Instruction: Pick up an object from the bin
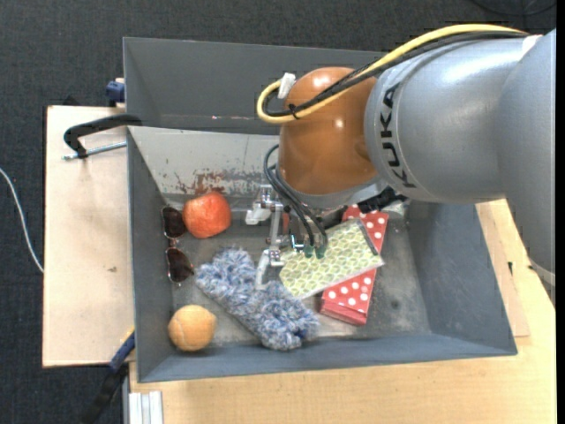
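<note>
At the left of the grey bin (459, 263) a pair of sunglasses (174, 241) lies against the wall, with an orange-red ball (207, 215) just beside it and a tan ball (192, 327) in the near left corner. A blue-grey woolly cloth (252, 300) is spread across the middle of the floor.

The gripper (269, 256) is seen low in the bin, over the upper edge of this cloth and just beside the left edge of a green patterned packet (335, 256). That packet rests partly on a red packet with white dots (357, 294).

Whether the pincer is spread or pressed together cannot be told, and nothing can be made out within it. The step in hand is therefore judged to be the reach into the bin, with the grasp itself not yet shown. The woolly cloth, lying from the middle towards the near wall, is taken as the likeliest thing to be picked, though the green packet is just as near.

For the next move, a firm bite on a fold of the cloth is called for, then a straight lift clear of the packets.

On the grey arm (459, 113) at the right, the maker's name KUKA can be read. No writing can be read on the packets or elsewhere.
</note>
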Robot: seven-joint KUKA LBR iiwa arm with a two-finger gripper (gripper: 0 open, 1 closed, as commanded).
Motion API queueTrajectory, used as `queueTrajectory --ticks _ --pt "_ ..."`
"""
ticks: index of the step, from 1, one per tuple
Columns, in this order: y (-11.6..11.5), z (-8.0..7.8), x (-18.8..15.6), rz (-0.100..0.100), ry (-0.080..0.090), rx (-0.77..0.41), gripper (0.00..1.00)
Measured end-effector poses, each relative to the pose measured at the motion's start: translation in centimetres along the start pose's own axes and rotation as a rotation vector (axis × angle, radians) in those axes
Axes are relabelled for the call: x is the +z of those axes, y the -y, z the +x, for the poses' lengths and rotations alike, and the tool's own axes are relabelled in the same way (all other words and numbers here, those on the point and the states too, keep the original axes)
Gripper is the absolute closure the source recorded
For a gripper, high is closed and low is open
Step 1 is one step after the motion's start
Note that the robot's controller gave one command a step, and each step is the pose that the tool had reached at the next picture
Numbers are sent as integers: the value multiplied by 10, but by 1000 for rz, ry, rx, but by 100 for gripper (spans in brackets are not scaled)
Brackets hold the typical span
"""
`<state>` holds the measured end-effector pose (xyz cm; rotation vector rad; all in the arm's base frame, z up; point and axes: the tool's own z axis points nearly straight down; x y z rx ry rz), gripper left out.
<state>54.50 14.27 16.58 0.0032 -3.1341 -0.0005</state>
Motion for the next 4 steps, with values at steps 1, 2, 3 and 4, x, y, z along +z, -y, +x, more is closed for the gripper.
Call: queueTrajectory --ticks 1,2,3,4 --pt "1 -2 -4 -1 8 2 0" --pt "-18 9 84 0 5 -58 100" --pt "-18 9 84 -1 5 -58 100" --pt "-5 -2 -68 -2 18 -138 100"
